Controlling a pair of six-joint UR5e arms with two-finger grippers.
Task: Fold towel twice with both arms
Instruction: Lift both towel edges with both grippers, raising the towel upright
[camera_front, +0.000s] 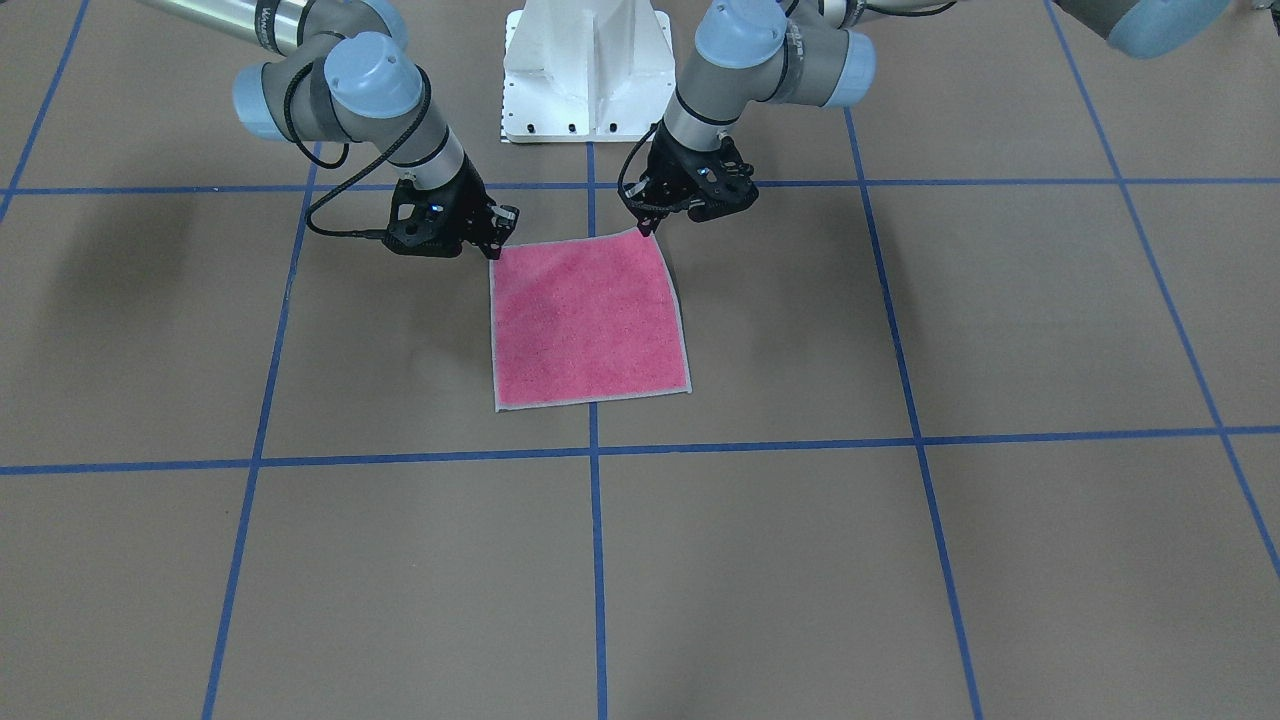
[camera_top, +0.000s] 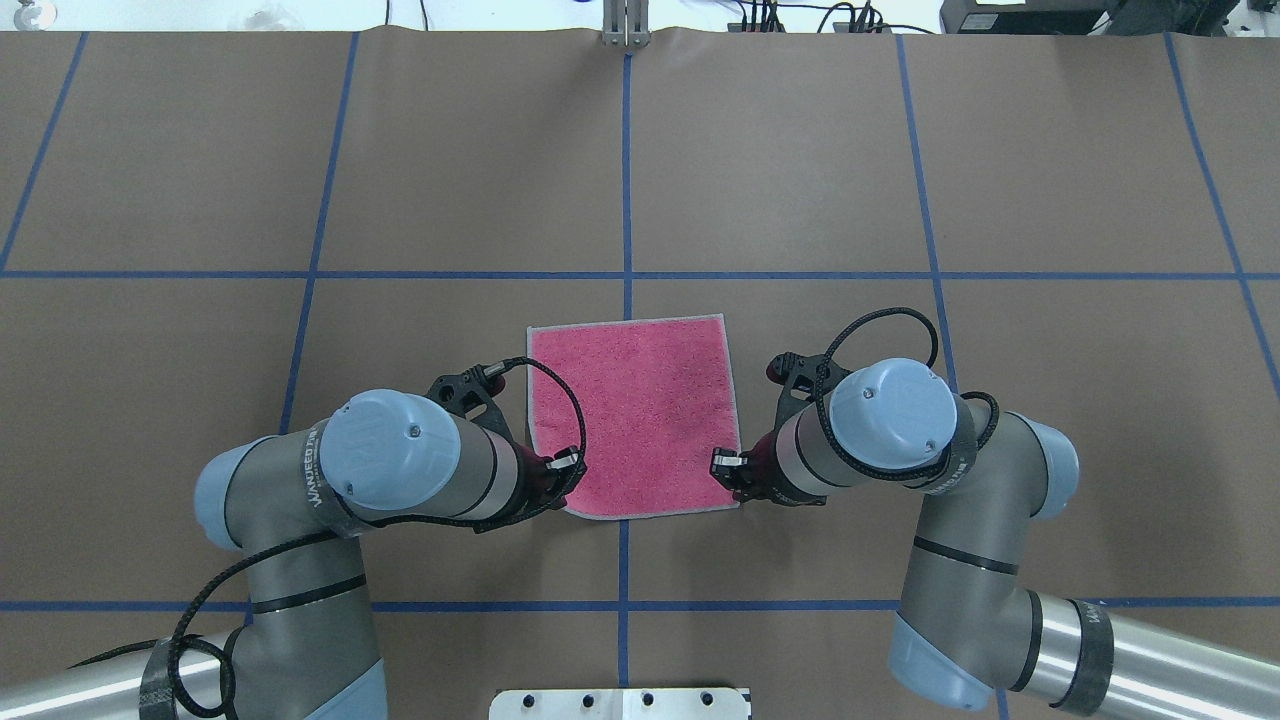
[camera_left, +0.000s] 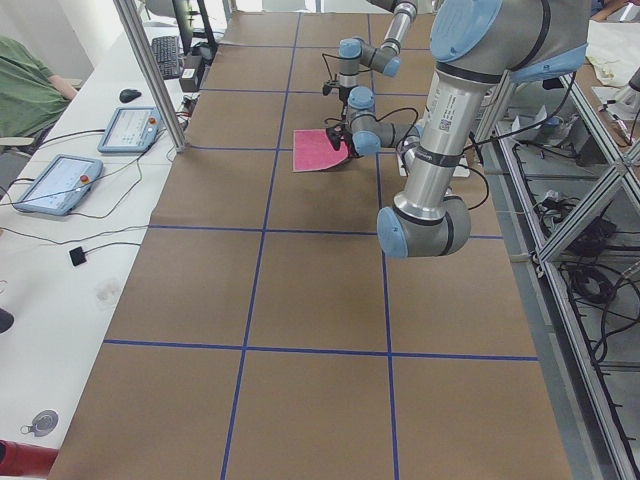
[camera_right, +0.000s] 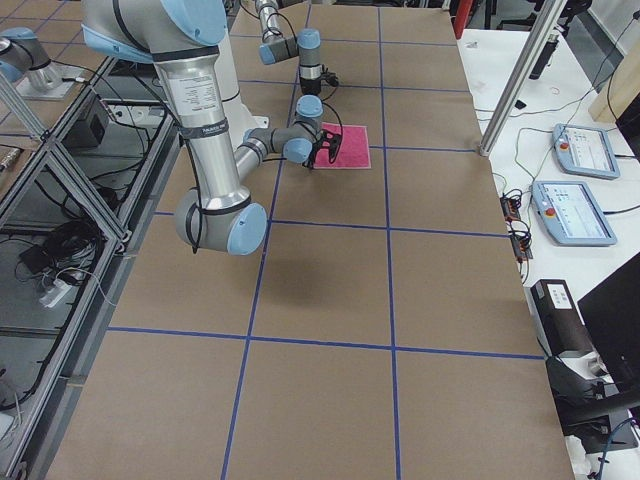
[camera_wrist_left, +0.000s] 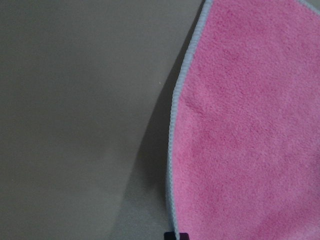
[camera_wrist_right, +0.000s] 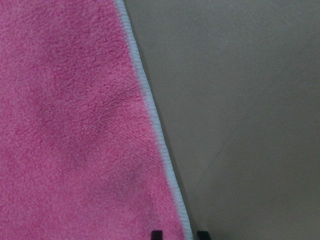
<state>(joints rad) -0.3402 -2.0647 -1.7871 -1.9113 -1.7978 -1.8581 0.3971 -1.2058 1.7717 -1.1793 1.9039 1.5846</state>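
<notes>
On brown table (camera_front: 900, 550), robot side: small square pink terry towel (camera_front: 590, 320) lying flat; left end effector (camera_front: 648, 224) clenched on slightly lifted corner; right end effector (camera_front: 497, 240) straddling neighbouring corner, cannot tell if clamped; likely paired pickup for first fold.

I have room to pass over the table (camera_top: 900, 160) beyond the towel (camera_top: 640, 420) and on both sides. My left arm (camera_top: 400, 470) and right arm (camera_top: 900, 430) crowd its near corners.

Brown paper-covered table (camera_top: 800, 150), blue tape grid (camera_top: 626, 180), white bench (camera_left: 110, 200) alongside.
</notes>
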